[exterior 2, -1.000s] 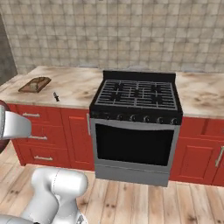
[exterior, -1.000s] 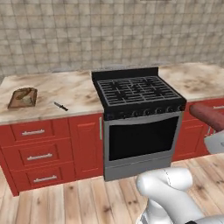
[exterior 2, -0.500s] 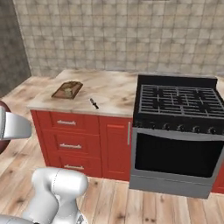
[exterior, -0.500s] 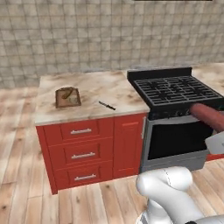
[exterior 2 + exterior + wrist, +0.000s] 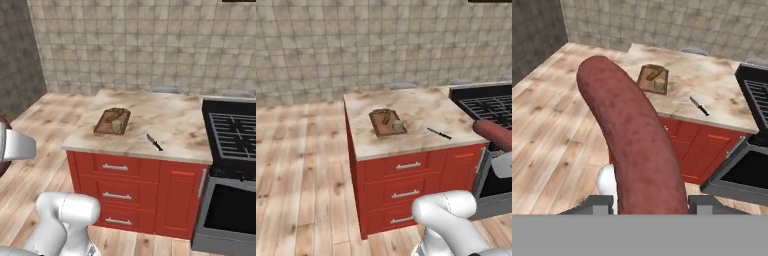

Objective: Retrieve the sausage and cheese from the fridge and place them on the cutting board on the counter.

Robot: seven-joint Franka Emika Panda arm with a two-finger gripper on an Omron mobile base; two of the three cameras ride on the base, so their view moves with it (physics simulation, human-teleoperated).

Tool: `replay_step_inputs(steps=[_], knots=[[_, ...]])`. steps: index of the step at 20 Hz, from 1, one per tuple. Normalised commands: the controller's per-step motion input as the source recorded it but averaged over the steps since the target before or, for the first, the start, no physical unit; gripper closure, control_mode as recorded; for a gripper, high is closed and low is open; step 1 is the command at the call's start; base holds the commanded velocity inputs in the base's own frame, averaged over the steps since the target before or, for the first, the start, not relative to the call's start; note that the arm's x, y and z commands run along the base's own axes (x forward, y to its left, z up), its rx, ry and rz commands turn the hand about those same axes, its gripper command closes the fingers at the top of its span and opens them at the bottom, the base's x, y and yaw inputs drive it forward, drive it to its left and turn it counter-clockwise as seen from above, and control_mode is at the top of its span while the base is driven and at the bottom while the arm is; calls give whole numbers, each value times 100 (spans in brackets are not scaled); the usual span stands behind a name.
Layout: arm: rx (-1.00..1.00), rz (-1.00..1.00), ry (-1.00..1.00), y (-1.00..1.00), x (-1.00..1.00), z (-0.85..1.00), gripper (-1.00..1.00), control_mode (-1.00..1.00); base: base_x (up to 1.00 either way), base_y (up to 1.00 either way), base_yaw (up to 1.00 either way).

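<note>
In the hand view the reddish-brown sausage (image 5: 632, 145) rises large from between the two fingers of my gripper (image 5: 652, 202), which is shut on it. From the left base view the sausage (image 5: 492, 134) shows at the right edge. The brown cutting board (image 5: 383, 122) (image 5: 107, 122) (image 5: 648, 76) lies on the beige marbled counter (image 5: 416, 107) (image 5: 170, 125) (image 5: 712, 90). The pale round cheese (image 5: 398, 126) (image 5: 118, 127) (image 5: 659, 85) rests on the board's near end. My hand is held well short of the counter, out over the floor. The fridge is out of view.
A small black knife (image 5: 438, 133) (image 5: 154, 142) (image 5: 699, 105) lies on the counter right of the board. A black gas stove (image 5: 486, 107) (image 5: 235, 132) stands against the counter's right end. Red drawers (image 5: 117, 182) face me. Wooden floor opens to the left.
The whole picture has shifted as the base drove left: the stove slid to the right edge and the counter with the board came to the middle. The sausage stays held.
</note>
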Motion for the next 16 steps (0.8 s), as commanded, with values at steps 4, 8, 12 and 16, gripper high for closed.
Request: replay_step_inputs(steps=[4, 8, 12, 16], knots=[[0, 0, 0, 0, 0, 0, 100, 100, 87, 87, 0], [0, 0, 0, 0, 0, 0, 100, 100, 65, 27, 0], [0, 0, 0, 0, 0, 0, 100, 100, 71, -15, 0], [0, 0, 0, 0, 0, 0, 100, 100, 41, -56, -1]])
